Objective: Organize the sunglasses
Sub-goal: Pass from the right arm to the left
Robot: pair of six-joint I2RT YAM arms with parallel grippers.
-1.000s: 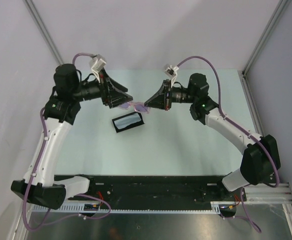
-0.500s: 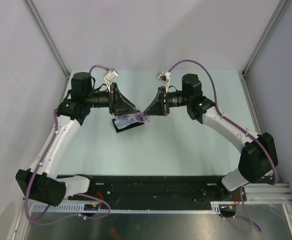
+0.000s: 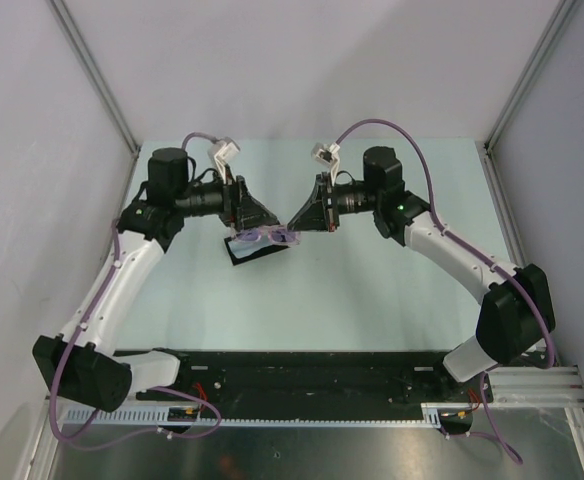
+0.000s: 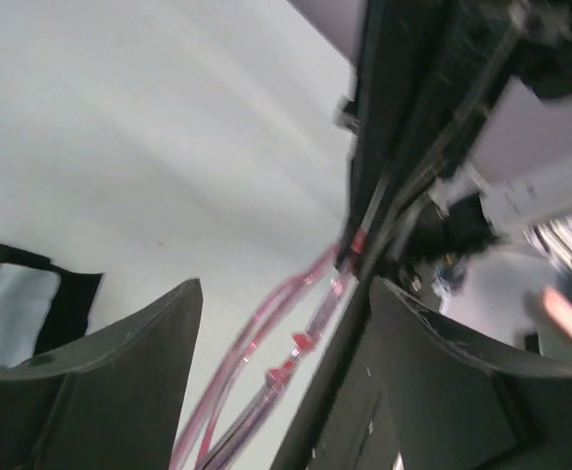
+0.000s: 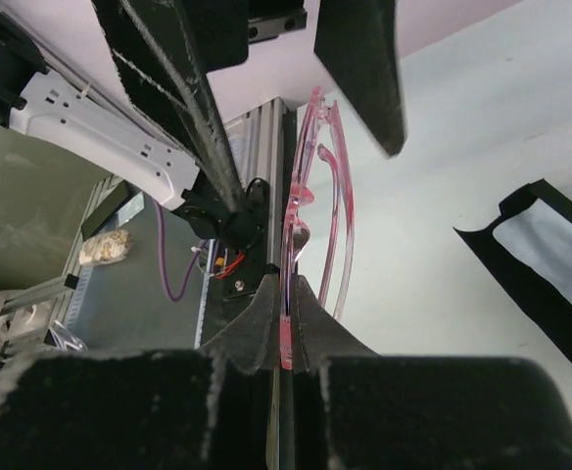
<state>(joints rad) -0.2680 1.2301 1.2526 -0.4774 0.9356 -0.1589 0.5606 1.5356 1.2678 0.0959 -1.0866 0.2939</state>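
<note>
Sunglasses in right jaws; blue cloth inside open black case nearby.

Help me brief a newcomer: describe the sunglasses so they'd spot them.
Over the far half of the pale table, find the right end effector. It pinches the sunglasses beside a black case. Only they are thin, pink-framed and purple-lensed; the case is black with light blue cloth.

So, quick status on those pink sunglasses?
Right hand shut on sunglasses, held off the table. Left hand open, straddling their other end. Black case nearby, nothing blocking.
</note>
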